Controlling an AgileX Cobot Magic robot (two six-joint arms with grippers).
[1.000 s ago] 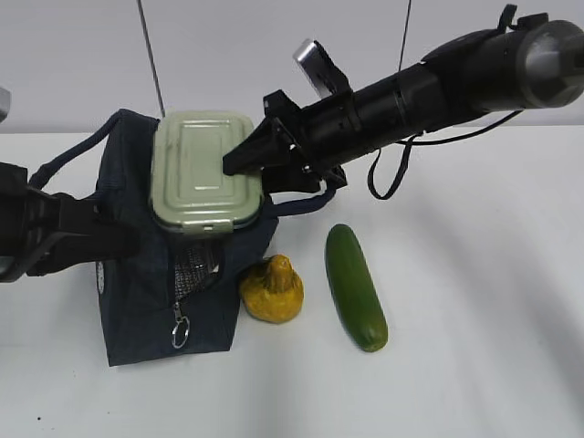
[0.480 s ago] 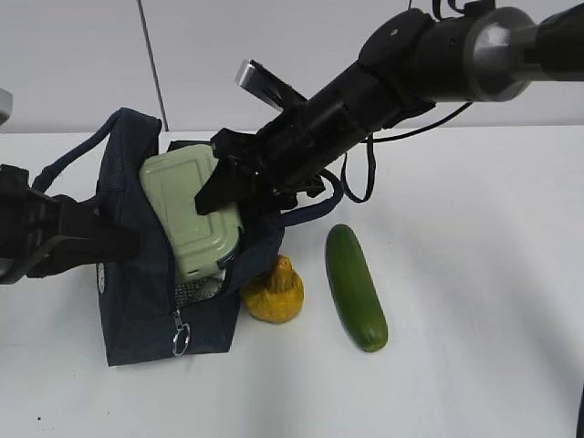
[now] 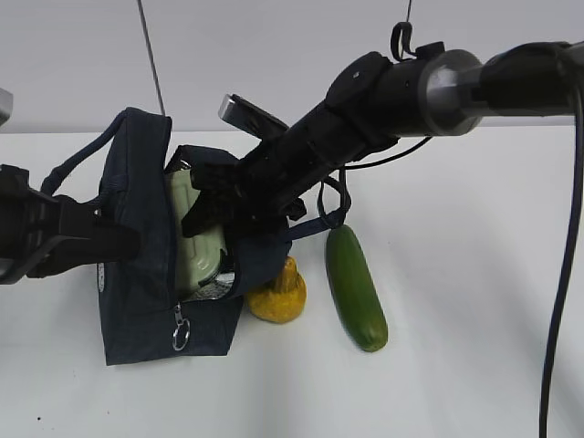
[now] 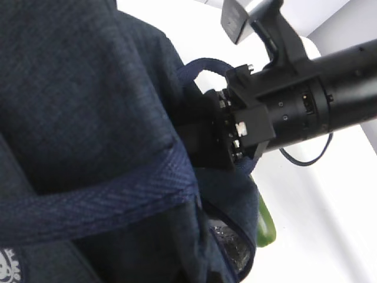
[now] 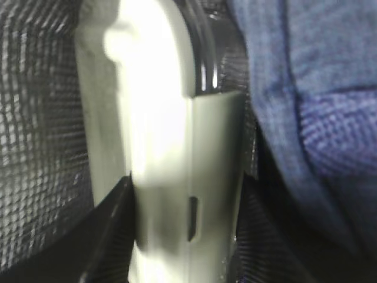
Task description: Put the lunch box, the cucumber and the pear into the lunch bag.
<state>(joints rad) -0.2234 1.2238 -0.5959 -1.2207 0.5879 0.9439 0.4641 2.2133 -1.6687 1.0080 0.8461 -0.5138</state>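
Note:
The navy lunch bag (image 3: pixel 137 283) stands open at the left. My right gripper (image 3: pixel 212 208) is shut on the sage-green lunch box (image 3: pixel 199 246), which stands on edge, partly down inside the bag. In the right wrist view both fingers (image 5: pixel 112 227) clamp the lunch box (image 5: pixel 165 118) between the silvery lining (image 5: pixel 41 118) and the bag fabric (image 5: pixel 306 88). My left gripper (image 3: pixel 128 242) pinches the bag's left wall; its jaws are hidden behind fabric (image 4: pixel 88 88) in the left wrist view. The yellow pear (image 3: pixel 278 294) and the green cucumber (image 3: pixel 356 287) lie on the table right of the bag.
The bag's metal zipper ring (image 3: pixel 182 336) hangs at its front. A bag handle (image 3: pixel 333 205) loops under my right arm (image 3: pixel 401 96). White table (image 3: pixel 474 347) extends to the right and front. The cucumber's tip (image 4: pixel 265 227) shows past the bag.
My right gripper has swung left and down with the lunch box, tipping it from flat above the bag onto its edge and into the bag's opening. The left arm held still.

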